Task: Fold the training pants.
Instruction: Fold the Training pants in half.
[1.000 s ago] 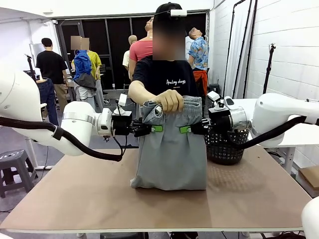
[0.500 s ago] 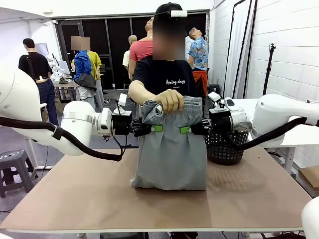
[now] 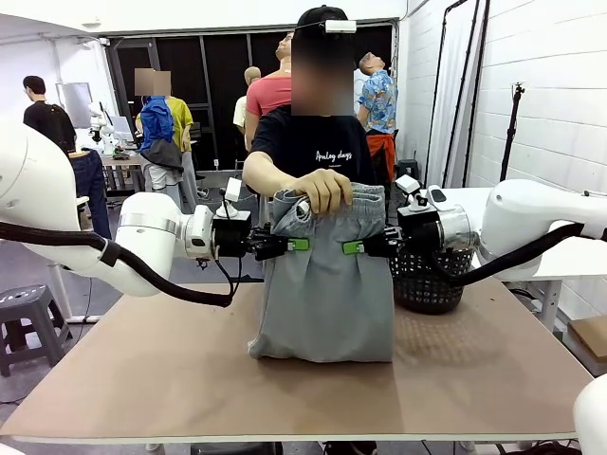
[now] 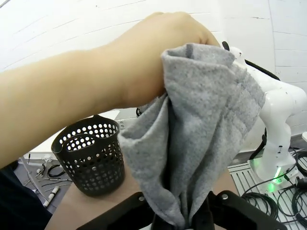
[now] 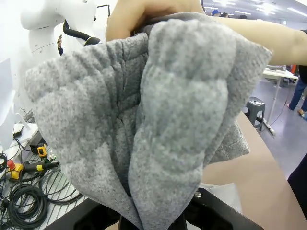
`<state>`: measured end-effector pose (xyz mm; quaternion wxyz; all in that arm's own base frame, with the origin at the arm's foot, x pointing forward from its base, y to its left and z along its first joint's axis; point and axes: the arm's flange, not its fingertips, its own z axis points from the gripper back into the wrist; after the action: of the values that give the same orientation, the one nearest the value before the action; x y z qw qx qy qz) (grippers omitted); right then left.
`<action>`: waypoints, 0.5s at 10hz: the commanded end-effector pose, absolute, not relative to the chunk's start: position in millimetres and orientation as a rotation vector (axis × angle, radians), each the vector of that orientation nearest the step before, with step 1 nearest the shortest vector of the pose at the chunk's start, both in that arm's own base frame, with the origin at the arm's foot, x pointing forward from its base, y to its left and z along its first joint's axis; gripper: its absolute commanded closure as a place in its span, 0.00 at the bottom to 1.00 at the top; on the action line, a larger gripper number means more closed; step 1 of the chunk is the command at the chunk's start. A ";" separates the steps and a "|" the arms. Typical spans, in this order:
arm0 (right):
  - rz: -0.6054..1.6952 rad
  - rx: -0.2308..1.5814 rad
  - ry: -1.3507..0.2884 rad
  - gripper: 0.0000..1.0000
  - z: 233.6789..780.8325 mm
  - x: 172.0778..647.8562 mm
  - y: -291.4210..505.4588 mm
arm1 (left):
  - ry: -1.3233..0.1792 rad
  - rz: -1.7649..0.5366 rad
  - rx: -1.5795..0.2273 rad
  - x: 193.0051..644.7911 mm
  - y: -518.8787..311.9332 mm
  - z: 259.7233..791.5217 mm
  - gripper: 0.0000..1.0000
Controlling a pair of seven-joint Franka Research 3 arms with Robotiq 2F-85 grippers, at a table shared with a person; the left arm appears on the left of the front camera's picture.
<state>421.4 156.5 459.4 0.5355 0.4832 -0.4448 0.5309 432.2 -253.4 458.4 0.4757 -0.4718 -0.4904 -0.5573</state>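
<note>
The training pants (image 3: 322,294) hang upright over the table (image 3: 142,379), their lower end resting between its middle and far edge. The person's hand (image 3: 323,191) grips their top from the far side. Just below it, the left fingers (image 3: 299,245) and right fingers (image 3: 353,247) pinch the pants' left and right parts. A basket (image 3: 429,282) stands just right of the pants, toward the far right corner.

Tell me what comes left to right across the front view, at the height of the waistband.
left gripper → person's hand → right gripper → black basket. The training pants span both grippers, so they take no single place.
</note>
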 end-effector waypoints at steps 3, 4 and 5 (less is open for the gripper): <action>1.259 1.163 -1.057 1.00 461.3 418.8 157.4 | -1.207 -1.367 -1.135 431.9 -253.3 461.1 1.00; 1.259 1.163 -1.057 1.00 461.3 418.8 157.4 | -1.207 -1.367 -1.135 431.9 -253.3 461.1 1.00; 1.259 1.163 -1.057 1.00 461.3 418.8 157.4 | -1.207 -1.367 -1.135 431.9 -253.3 461.1 1.00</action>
<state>421.5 156.4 459.2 0.5356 0.4832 -0.4448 0.5308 432.2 -253.4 458.3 0.4758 -0.4717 -0.4904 -0.5573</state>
